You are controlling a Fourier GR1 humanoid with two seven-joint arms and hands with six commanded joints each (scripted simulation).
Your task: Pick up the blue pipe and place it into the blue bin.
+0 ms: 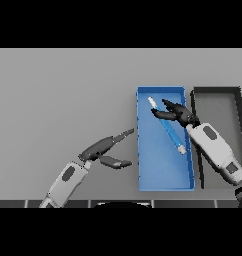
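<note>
1. The right hand (177,114) is over the blue bin (165,184), near the bin's far right corner. Its fingers reach across the upper part of the blue pipe (168,128); whether they clamp the pipe or only touch it cannot be told.
2. The left hand (105,149) rests idle over the table (63,95), just left of the bin's left wall, fingers relaxed and spread, holding nothing.
3. The blue pipe lies inside the bin, slanting from the far left towards the right wall, with a pale fitting at each end. Whether it rests on the bin floor or hangs just above it cannot be told.
4. Handling, by judgement: the pipe looks thin, rigid and light, with a smooth round surface liable to roll or slip. A hold across the shaft near the middle would balance it best.
5. A dark bin (236,95) stands just beside the blue bin's right wall, under the right forearm. Nothing else obstructs.
</note>
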